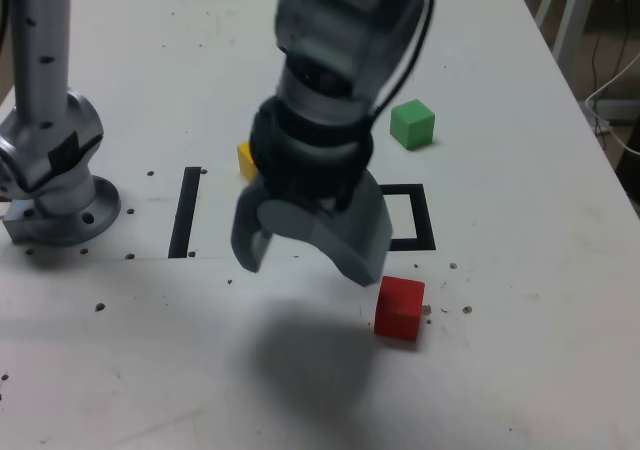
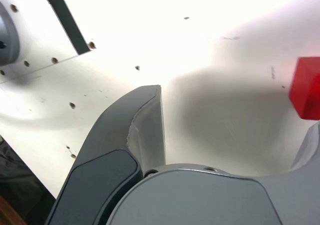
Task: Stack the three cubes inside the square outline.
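The tool (image 1: 310, 255) hangs above the tabletop (image 1: 520, 370) with its jaws spread wide and nothing between them, pointing downward just to the exterior view's left of the red cube (image 1: 400, 308). In the wrist view the red cube (image 2: 307, 87) sits at the edge of the picture, outside the gap between the jaws. The square outline (image 1: 412, 218) lies just behind the tool, partly hidden by it, with no cube visible in the part that shows. The yellow cube (image 1: 246, 159) peeks out behind the arm, and the green cube (image 1: 412, 124) rests well apart, farther back.

The red cube looks like a small, rigid, light block with flat, smooth sides. It should take a firm pinch without deforming. The best hold is probably across two opposite flat faces, near mid-height, jaws squared to those faces so it does not twist.
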You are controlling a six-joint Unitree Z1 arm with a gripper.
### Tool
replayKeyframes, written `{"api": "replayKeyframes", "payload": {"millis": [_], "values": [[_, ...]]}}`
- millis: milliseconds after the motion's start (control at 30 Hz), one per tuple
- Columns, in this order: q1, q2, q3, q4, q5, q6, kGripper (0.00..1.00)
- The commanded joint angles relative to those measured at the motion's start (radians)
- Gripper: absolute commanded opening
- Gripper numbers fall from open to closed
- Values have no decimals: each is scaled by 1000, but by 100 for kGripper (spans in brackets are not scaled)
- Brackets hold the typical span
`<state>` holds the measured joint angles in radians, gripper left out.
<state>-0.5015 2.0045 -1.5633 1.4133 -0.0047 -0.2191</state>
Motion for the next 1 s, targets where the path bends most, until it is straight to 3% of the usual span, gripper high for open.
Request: {"api": "replayKeyframes", "payload": {"millis": [0,600,967], "values": [[-5,22,-25,11,-2,-1,97],[-15,158,-208,38,4,69,97],[39,230,-241,30,-14,130,95]]}}
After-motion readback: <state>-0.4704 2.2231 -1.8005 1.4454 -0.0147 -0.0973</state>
